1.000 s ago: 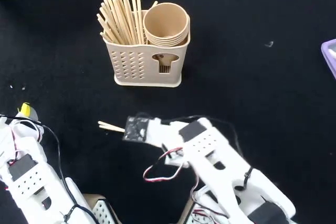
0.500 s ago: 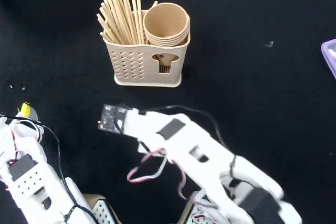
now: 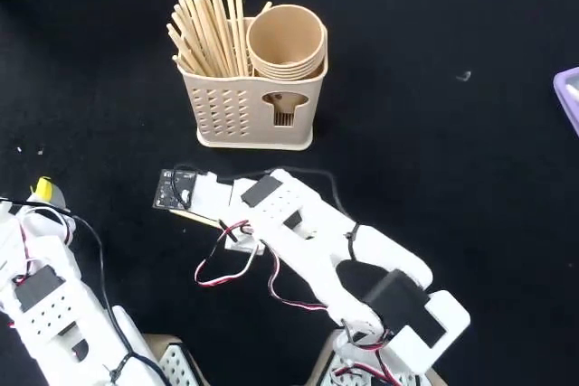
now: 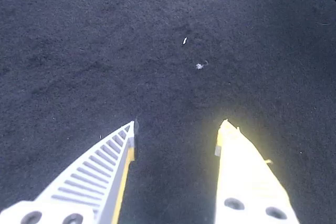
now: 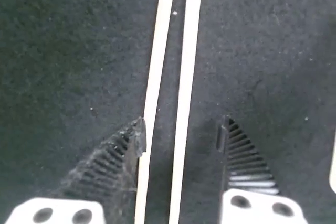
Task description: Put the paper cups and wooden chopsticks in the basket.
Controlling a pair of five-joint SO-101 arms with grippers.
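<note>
Far on the black desk (image 3: 434, 178): a beige perforated basket (image 3: 253, 113), upright. In its left part, a bundle of wooden chopsticks (image 3: 206, 35), standing on end and leaning a little to the left. In its right part, a stack of paper cups (image 3: 286, 41), mouth up, touching the bundle. Nearer, in front of the basket and apart from it, one loose pair of chopsticks (image 5: 157, 51) flat on the desk, the two sticks side by side with a narrow gap between them. Directly above this pair, the right tool (image 5: 181, 127), open with jaws clearly apart and gripping nothing. One stick between the two jaws, the other along the inner edge of the dark jaw; contact with the sticks not possible to judge. Behind this tool, the white right arm (image 3: 308, 241), stretched from the near edge toward the left. At the near left of the desk, the left tool (image 4: 178, 129), open as well, with nothing between its grey jaw and its yellow jaw, above bare black cloth with a few small white specks (image 4: 199, 65). At the far right edge, a corner of a purple object (image 3: 568, 97).
</note>
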